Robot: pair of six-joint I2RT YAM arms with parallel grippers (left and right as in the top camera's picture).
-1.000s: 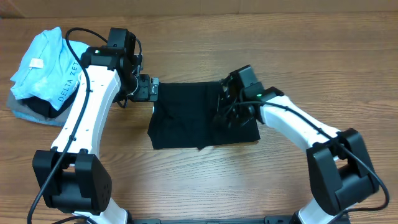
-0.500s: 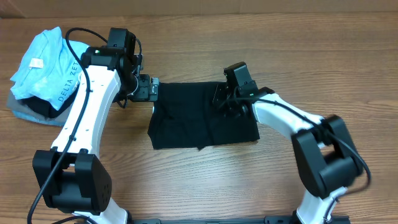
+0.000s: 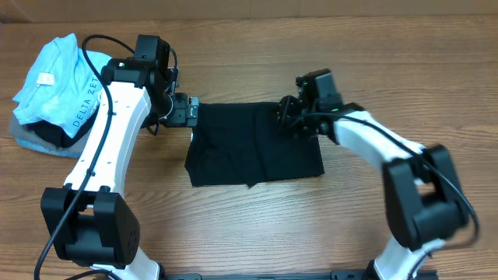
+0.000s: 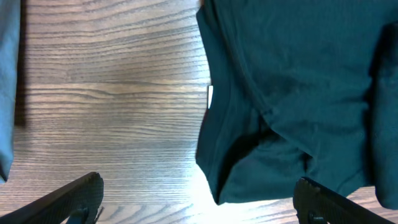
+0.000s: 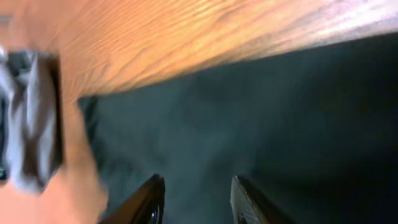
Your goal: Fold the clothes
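Observation:
The clothes, a black T-shirt, lie folded into a rough rectangle in the middle of the table. In the left wrist view the shirt fills the right side, and its small white tag shows at the left edge. My left gripper hovers at the shirt's far left corner. It is wide open, with only the shirt's corner and bare wood between the fingers. My right gripper is low over the shirt's far right part. Its fingers are parted above the dark cloth and hold nothing.
A light blue shirt lettered "DELTA ZETA" lies on a grey folded garment at the table's far left. Bare wood runs in front of the black shirt. The right wrist view is blurred.
My right gripper has swung back toward the shirt's far right edge and its jaws have gone from shut to parted. The left arm has stayed still.

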